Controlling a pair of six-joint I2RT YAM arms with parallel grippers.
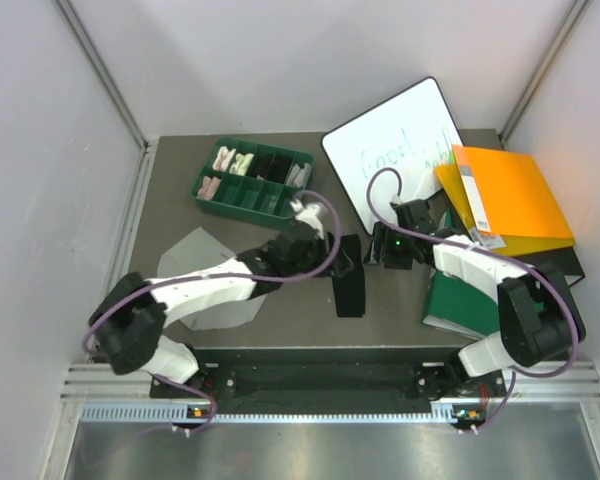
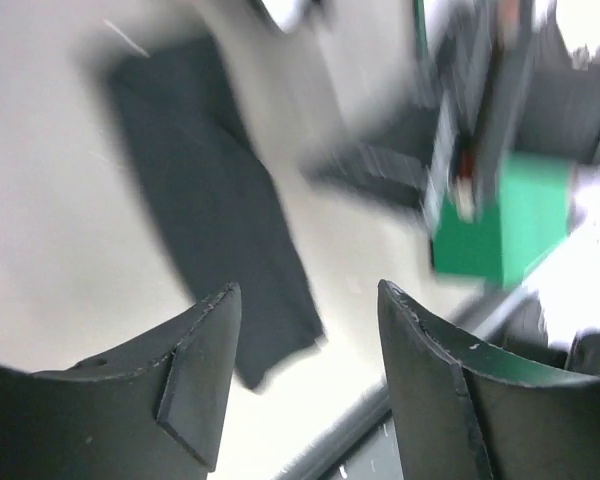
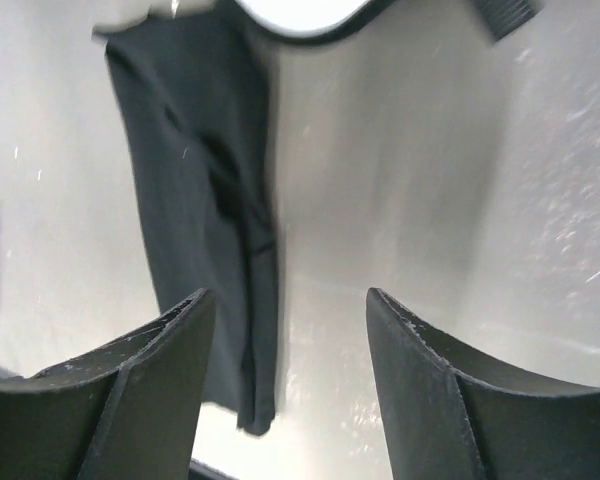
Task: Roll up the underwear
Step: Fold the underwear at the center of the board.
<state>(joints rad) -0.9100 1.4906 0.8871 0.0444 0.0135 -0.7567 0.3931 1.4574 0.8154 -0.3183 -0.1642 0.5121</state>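
The black underwear [image 1: 350, 280] lies flat on the table as a long folded strip, running from mid-table toward the near edge. My left gripper [image 1: 332, 258] hovers open just left of its far end, with nothing between the fingers. My right gripper [image 1: 377, 250] hangs open just to the strip's right, also holding nothing. In the left wrist view, blurred, the black strip [image 2: 210, 200] lies beyond the open left gripper [image 2: 305, 330]. The right wrist view shows the black strip [image 3: 200, 180] ahead and left of the open right gripper [image 3: 285, 340]. The light grey underwear [image 1: 205, 285] lies spread under my left arm.
A green divided tray [image 1: 208, 190] with small white, pink and black cloth rolls stands at the back left. A whiteboard [image 1: 395, 150] leans at the back, an orange folder [image 1: 510, 195] lies at the right, and a green folder [image 1: 460, 300] sits under my right arm.
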